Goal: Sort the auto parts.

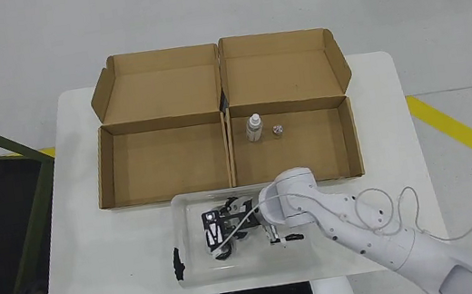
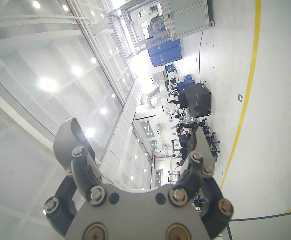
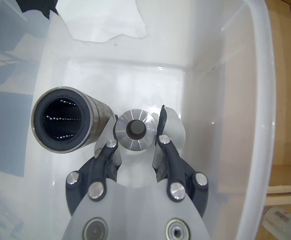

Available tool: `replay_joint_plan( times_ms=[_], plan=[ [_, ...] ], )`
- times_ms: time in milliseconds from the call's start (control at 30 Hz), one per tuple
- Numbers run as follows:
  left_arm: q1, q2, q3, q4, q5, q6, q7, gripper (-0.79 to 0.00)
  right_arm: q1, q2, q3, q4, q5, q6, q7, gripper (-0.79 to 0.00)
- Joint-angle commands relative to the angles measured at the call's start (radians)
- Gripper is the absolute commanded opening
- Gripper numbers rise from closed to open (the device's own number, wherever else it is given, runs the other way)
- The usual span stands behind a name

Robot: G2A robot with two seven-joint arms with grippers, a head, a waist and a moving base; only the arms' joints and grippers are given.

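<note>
The right claw [image 3: 137,126] is reaching down inside the clear bin [image 3: 257,91], toward its left end as the top view shows it, and is closing on a small metal sleeve [image 3: 127,139]. One pad is on each side of the sleeve's round body, and its open end is facing the wrist. A bigger steel bearing [image 3: 93,110] is lying just beside the sleeve, next to one finger [image 3: 113,145] and perhaps brushing it.

The sleeve is looking solid and stiff, likely heavy for its bulk, with a polished skin that is probably slippery. The hold taking shape across the middle of the barrel is looking sound, though a firm squeeze and a straight lift are likely needed to stop it rolling between the pads. Nudging the bearing is the main risk while the sleeve is coming out of the bin.

Two cardboard boxes [image 1: 166,167] are waiting just behind the bin.

The left claw [image 2: 134,134] is pointing out across the room, jaws wide apart and holding nothing.
</note>
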State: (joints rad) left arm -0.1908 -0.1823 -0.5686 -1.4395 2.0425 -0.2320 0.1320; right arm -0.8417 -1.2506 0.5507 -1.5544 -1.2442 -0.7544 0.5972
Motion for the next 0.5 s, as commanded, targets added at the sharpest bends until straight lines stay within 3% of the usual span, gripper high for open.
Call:
replay_joint_plan(
  times_ms=[0,133,467],
  plan=[
    [0.0,0.0,0.0,0.0,0.0,0.0,0.0,0.0,0.002,-0.003,-0.003,0.004,0.0,0.0,0.0,-0.606],
    [0.0,0.0,0.0,0.0,0.0,0.0,0.0,0.0,0.002,-0.006,-0.004,-0.004,-0.004,-0.003,0.0,-0.785],
    [0.0,0.0,0.0,0.0,0.0,0.0,0.0,0.0,-0.032,0.007,0.031,-0.12,-0.042,-0.024,-0.028,-0.785]
  ],
)
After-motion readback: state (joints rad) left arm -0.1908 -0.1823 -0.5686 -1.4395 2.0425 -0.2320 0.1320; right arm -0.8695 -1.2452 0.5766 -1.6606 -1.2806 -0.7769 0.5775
